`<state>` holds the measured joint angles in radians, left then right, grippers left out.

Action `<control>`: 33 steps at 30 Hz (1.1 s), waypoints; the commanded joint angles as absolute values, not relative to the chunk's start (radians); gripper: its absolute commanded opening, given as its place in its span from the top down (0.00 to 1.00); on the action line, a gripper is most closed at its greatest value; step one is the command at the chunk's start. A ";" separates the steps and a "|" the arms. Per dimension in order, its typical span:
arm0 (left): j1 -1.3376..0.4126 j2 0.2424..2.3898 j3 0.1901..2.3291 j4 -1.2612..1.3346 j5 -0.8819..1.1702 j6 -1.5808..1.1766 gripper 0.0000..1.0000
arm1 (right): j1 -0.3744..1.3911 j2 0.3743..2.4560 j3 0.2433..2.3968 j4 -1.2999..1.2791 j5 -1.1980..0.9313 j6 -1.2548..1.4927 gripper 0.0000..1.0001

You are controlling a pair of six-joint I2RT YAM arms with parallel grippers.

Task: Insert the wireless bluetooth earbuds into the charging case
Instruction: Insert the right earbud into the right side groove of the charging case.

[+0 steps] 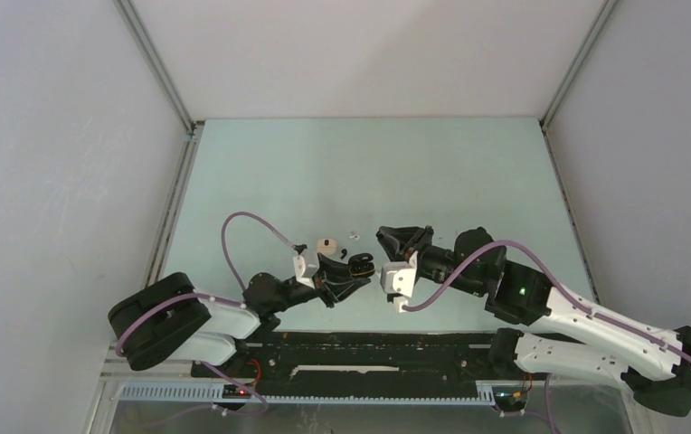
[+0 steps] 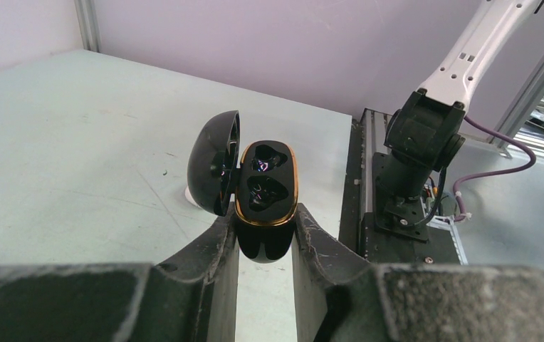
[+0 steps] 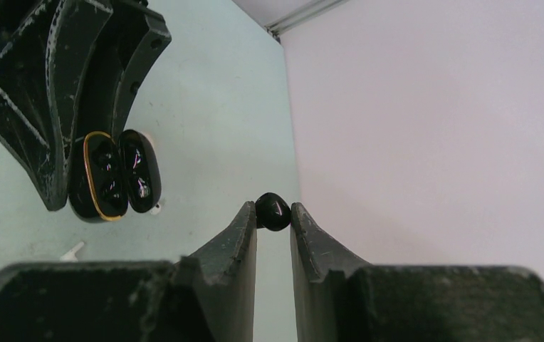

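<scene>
The charging case [image 2: 268,187] is glossy black with a gold rim, and its lid [image 2: 216,160] is swung open to the back. My left gripper [image 2: 267,214] is shut on the case's lower body and holds it above the table. Its two sockets are dark and shiny; I cannot tell what is in them. The top view shows the case [image 1: 361,265] in my left gripper [image 1: 355,271] near the table's front middle. My right gripper [image 3: 273,208] is shut on a small black earbud [image 3: 273,212] at its fingertips, just right of the case [image 3: 112,174]. In the top view my right gripper [image 1: 383,237] sits close beside the case.
A pale beige piece [image 1: 327,245] and tiny pale bits [image 1: 353,234] lie on the table just beyond the case. A white sliver [image 3: 73,251] lies on the table below the case. The black base rail [image 1: 369,348] runs along the near edge. Walls enclose the table.
</scene>
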<state>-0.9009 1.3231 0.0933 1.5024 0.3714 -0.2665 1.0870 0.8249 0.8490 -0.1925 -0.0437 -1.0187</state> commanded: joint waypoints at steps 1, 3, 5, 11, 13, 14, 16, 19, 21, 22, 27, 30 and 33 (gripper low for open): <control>-0.899 1.314 0.084 1.591 0.354 -0.227 1.00 | 1.105 0.837 0.820 -0.052 -0.015 -0.956 1.00; -0.898 1.309 0.078 1.591 0.329 -0.221 1.00 | 1.116 0.835 0.807 -0.043 -0.007 -0.921 1.00; -0.898 1.306 0.073 1.591 0.304 -0.214 1.00 | 1.125 0.833 0.798 -0.047 -0.004 -0.880 1.00; -0.897 1.312 0.078 1.591 0.298 -0.221 1.00 | 1.148 0.840 0.759 -0.015 0.000 -0.852 1.00; -0.898 1.313 0.081 1.591 0.304 -0.229 1.00 | 1.169 0.843 0.738 0.019 0.036 -0.876 1.00; -0.898 1.314 0.082 1.591 0.307 -0.231 1.00 | 1.179 0.845 0.724 0.041 0.044 -0.891 1.00; -0.898 1.313 0.084 1.592 0.316 -0.235 1.00 | 1.197 0.851 0.699 0.081 0.062 -0.920 1.00; -0.898 1.310 0.084 1.592 0.328 -0.240 1.00 | 1.210 0.860 0.672 0.120 0.071 -0.953 1.00; -0.898 1.309 0.084 1.592 0.330 -0.243 1.00 | 1.215 0.862 0.656 0.133 0.066 -0.968 1.00; -0.899 1.308 0.084 1.593 0.332 -0.244 1.00 | 1.218 0.861 0.650 0.137 0.062 -0.970 1.00; -0.898 1.302 0.084 1.592 0.340 -0.244 1.00 | 1.220 0.865 0.635 0.147 0.057 -0.970 1.00; -0.899 1.299 0.084 1.592 0.343 -0.242 1.00 | 1.220 0.868 0.625 0.154 0.050 -0.973 1.00; -0.898 1.296 0.082 1.593 0.344 -0.237 1.00 | 1.221 0.868 0.617 0.156 0.038 -0.970 1.00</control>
